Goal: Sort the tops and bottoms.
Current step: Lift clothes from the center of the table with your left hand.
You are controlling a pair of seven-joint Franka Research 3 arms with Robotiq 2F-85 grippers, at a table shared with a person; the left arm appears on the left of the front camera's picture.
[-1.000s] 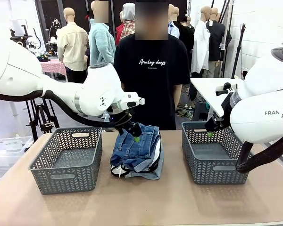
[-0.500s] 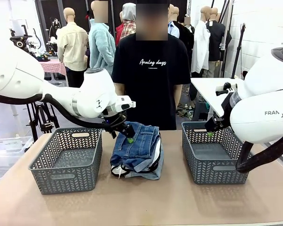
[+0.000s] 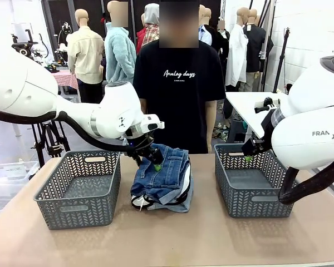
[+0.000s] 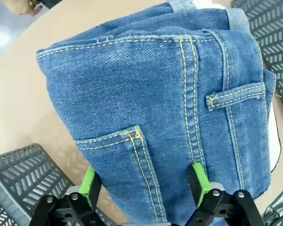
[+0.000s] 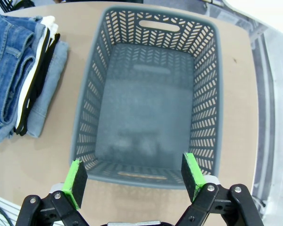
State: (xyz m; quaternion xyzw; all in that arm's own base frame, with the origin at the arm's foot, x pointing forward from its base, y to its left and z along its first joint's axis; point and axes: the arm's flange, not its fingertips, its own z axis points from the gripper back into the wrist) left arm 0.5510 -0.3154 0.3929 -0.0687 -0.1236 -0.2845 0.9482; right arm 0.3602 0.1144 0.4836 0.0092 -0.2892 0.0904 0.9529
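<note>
Frontally, we logged the left gripper (image 3: pixel 155 161) spread wide over the dark blue denim (image 3: pixel 168 171) topping the garment stack (image 3: pixel 170 194) between the left basket (image 3: pixel 61 212) and right basket (image 3: pixel 250 201). Left wrist: we found its pads (image 4: pixel 91 181) straddling that denim's pocket seams, clasping nothing. Right wrist: we noted the right gripper (image 5: pixel 132 176) wide apart, empty, over the right basket.

Light: bright, even, from overhead, as I see it | Shadows: soft and shallow beneath the left basket (image 3: pixel 78 192) on the table (image 3: pixel 211 239) | Glare: pale, washed-out floor (image 4: pixel 0 35) at my left wrist view's top-left corner | Focus: dark denim (image 4: pixel 146 94) stitching crisp | Distortion: my right wrist view bows the right basket (image 5: pixel 203 108) outward.
</note>
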